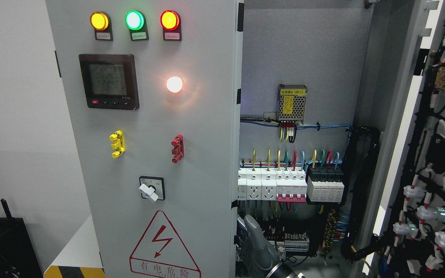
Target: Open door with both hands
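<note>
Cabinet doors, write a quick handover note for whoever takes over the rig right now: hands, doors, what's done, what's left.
Hands: one grey robot hand shows at the bottom edge, by the inner edge of the left door; which arm it belongs to and its finger state can't be told.
Doors: right door is swung wide open, wiring side showing; breakers exposed. Left door appears ajar.
Done: right door open.
Left: probably the left door.

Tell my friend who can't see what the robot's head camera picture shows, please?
An electrical cabinet stands with its right door swung open, showing breakers and colourful wires inside. The left door is ajar, with yellow, green and red lamps, a small screen and a lightning warning sign. A grey robot hand reaches up at the bottom middle.
</note>
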Action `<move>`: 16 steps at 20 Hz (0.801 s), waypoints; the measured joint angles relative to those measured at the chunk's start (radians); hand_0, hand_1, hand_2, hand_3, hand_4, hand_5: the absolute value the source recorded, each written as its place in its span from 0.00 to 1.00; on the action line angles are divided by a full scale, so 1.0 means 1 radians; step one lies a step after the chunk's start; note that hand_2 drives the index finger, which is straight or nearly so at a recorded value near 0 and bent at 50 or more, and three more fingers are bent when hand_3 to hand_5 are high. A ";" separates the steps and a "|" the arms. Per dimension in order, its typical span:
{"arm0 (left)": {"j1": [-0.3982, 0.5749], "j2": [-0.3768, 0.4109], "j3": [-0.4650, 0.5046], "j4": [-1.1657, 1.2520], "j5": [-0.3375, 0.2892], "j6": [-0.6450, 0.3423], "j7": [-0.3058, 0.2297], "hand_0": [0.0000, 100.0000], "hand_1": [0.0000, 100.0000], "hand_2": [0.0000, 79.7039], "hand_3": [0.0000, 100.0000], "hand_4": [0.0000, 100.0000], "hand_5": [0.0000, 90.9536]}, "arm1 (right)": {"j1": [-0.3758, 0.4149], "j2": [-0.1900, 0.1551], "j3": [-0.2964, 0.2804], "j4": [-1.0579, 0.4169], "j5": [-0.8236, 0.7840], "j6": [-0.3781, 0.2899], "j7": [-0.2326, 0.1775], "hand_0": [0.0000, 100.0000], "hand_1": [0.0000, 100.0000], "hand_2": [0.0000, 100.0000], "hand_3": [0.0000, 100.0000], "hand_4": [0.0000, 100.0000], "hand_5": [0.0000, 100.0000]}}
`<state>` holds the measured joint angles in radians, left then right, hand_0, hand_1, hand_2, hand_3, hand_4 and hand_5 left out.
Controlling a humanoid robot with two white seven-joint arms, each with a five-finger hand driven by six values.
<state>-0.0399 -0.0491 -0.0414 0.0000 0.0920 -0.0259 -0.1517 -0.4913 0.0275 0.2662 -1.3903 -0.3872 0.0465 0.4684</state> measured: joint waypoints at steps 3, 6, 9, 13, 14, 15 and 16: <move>0.000 0.000 0.000 0.000 0.000 0.000 0.000 0.12 0.39 0.00 0.00 0.00 0.00 | 0.000 -0.006 0.000 0.001 -0.001 0.000 0.009 0.05 0.00 0.00 0.00 0.00 0.00; 0.000 0.000 0.000 0.000 0.000 0.000 0.000 0.12 0.39 0.00 0.00 0.00 0.00 | 0.000 -0.012 -0.001 0.002 -0.002 0.002 0.015 0.05 0.00 0.00 0.00 0.00 0.00; 0.000 0.000 0.000 0.000 0.000 0.000 0.000 0.12 0.39 0.00 0.00 0.00 0.00 | -0.002 -0.016 -0.001 0.004 -0.004 0.003 0.018 0.05 0.00 0.00 0.00 0.00 0.00; 0.000 0.000 0.000 0.000 0.000 0.000 0.000 0.12 0.39 0.00 0.00 0.00 0.00 | -0.005 -0.019 -0.001 0.006 -0.018 0.004 0.019 0.05 0.00 0.00 0.00 0.00 0.00; 0.000 0.000 0.000 0.000 0.000 0.000 0.000 0.12 0.39 0.00 0.00 0.00 0.00 | -0.007 -0.020 -0.001 0.008 -0.021 0.004 0.019 0.05 0.00 0.00 0.00 0.00 0.00; 0.000 0.000 0.000 0.000 0.000 0.000 0.000 0.12 0.39 0.00 0.00 0.00 0.00 | -0.008 -0.020 -0.001 0.009 -0.023 0.004 0.019 0.05 0.00 0.00 0.00 0.00 0.00; 0.000 0.000 0.000 0.000 0.000 0.000 0.000 0.12 0.39 0.00 0.00 0.00 0.00 | -0.010 -0.021 -0.001 0.011 -0.025 0.004 0.021 0.05 0.00 0.00 0.00 0.00 0.00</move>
<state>-0.0399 -0.0491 -0.0414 0.0000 0.0920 -0.0259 -0.1517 -0.5013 0.0064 0.2653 -1.3794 -0.4120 0.0504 0.4893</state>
